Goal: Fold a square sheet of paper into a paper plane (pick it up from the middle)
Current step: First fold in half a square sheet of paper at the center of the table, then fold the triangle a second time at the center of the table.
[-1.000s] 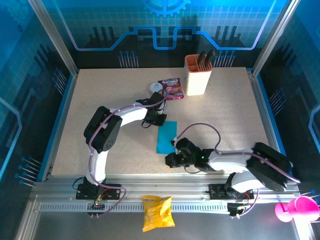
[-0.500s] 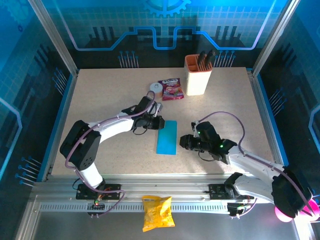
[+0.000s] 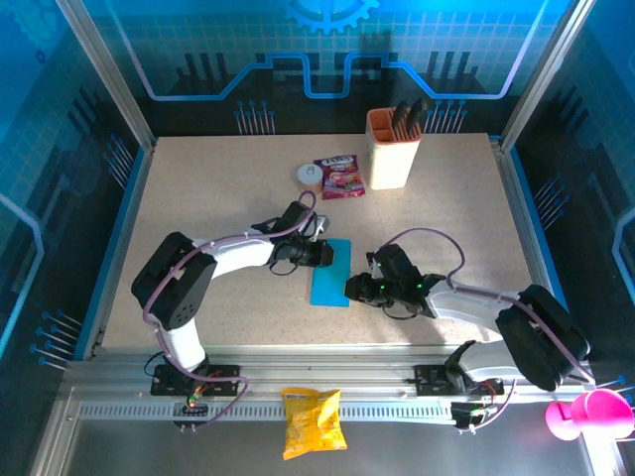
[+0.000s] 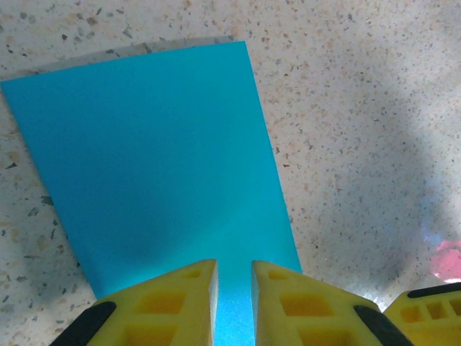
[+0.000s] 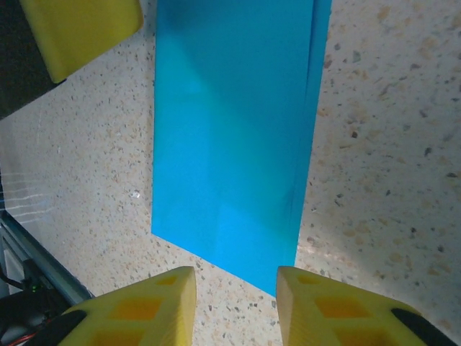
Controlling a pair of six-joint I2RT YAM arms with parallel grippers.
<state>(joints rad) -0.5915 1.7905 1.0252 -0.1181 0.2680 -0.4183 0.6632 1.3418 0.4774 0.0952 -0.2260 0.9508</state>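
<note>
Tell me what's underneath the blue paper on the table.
The speckled tabletop shows around the folded cyan paper, and its lower layer peeks out along one long edge. Anything beneath its middle is covered.

Surface: speckled beige table (image 3: 198, 188) | centre: folded cyan-blue paper (image 3: 332, 280) laid flat | far side: holder cup (image 3: 391, 159), snack packet (image 3: 338, 177) and white disc (image 3: 310, 174) placed close together

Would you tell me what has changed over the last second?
The right gripper moved from the near corner of the folded cyan paper to its right edge; the left gripper edged onto its far end. Both opened slightly. The paper stayed put.
</note>
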